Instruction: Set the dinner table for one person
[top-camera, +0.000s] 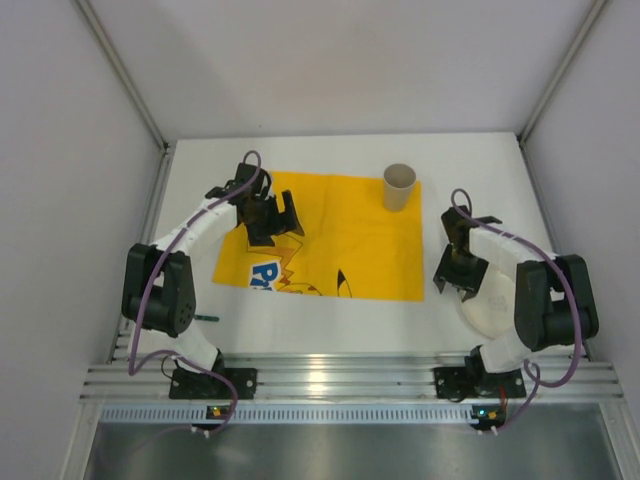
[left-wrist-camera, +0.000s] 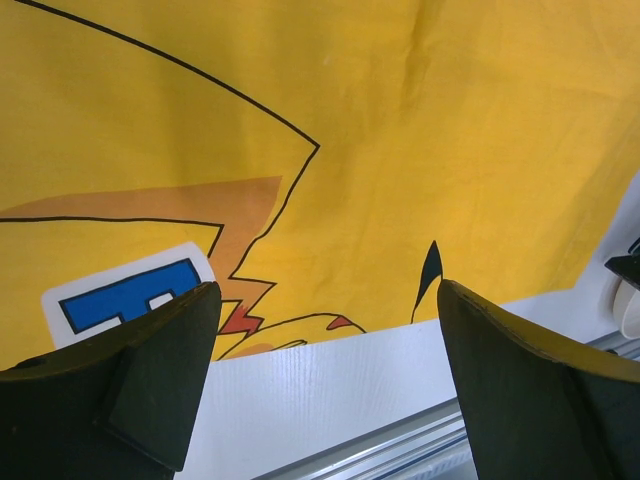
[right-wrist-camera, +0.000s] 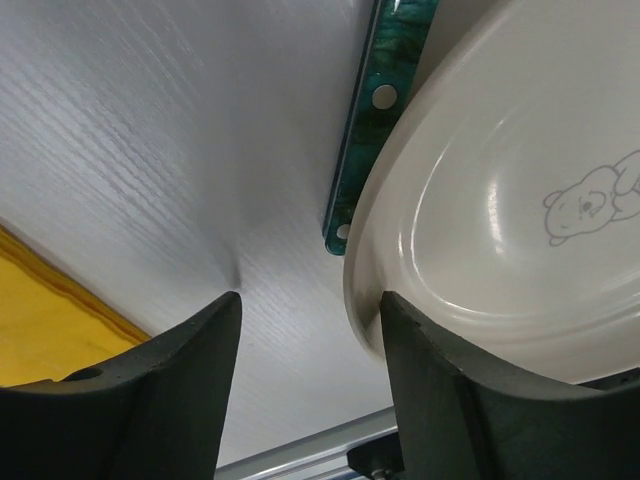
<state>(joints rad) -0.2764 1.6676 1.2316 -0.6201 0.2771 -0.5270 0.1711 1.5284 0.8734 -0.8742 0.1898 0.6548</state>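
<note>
White bear-print plate (right-wrist-camera: 520, 200) pickup | right gripper (right-wrist-camera: 305, 400) astride its rim, hold unclear | left gripper (left-wrist-camera: 330, 380) spread, empty | next you clamp, then open again

We see a yellow mat (top-camera: 340, 240), a beige cup (top-camera: 399, 187) on its one-o'clock corner. A white plate (top-camera: 488, 312) lies at the mat's four o'clock.

The dinner table (top-camera: 330, 322) is a large, flat, rectangular top, white and matte, with a fine wood-grain texture visible up close. It lies level in front of me, spanning my workspace side to side; its near edge meets the aluminium rail (top-camera: 340, 378).
</note>
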